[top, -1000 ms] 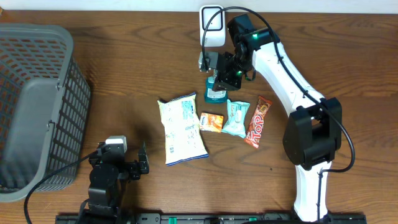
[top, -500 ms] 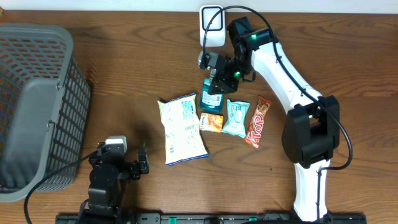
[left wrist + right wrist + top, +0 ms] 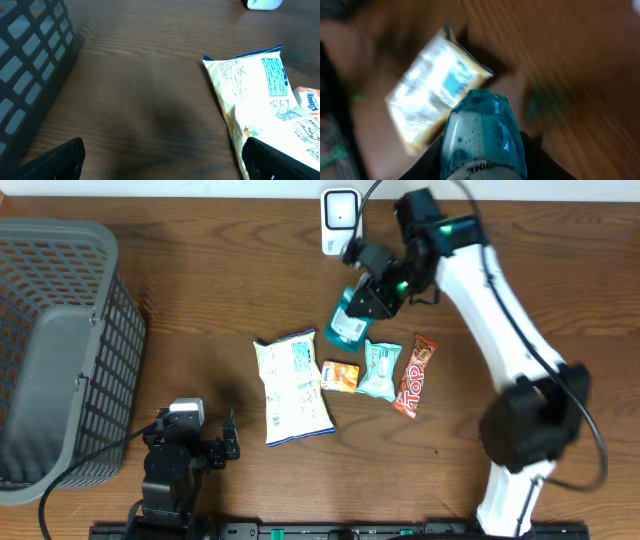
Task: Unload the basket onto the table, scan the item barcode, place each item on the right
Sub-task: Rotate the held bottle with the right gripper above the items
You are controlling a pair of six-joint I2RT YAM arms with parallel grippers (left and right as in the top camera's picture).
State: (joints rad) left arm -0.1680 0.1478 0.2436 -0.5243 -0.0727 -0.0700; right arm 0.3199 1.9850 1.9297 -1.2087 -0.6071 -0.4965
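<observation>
Right jaws, holding blue bottle (image 3: 347, 330), lifted over wooden table (image 3: 200, 300); left jaws wide.

Soft even light; background behind blue bottle (image 3: 482, 135) motion-blurred

In the right wrist view motion smears the background. The translucent blue plastic bottle (image 3: 482, 135) runs off the bottom edge, and the pale yellow-and-white snack bag (image 3: 432, 95) behind it is a blur (no print can be read). The right gripper (image 3: 365, 300) shows there only as dark shapes beside the bottle. From the left wrist, the grey mesh plastic basket (image 3: 30, 65) is cut off at the left and the small white scanner box (image 3: 262, 4) at the top. The left gripper (image 3: 165, 162) appears only as dark fingertips (image 3: 55, 160) in the bottom corners.
</observation>
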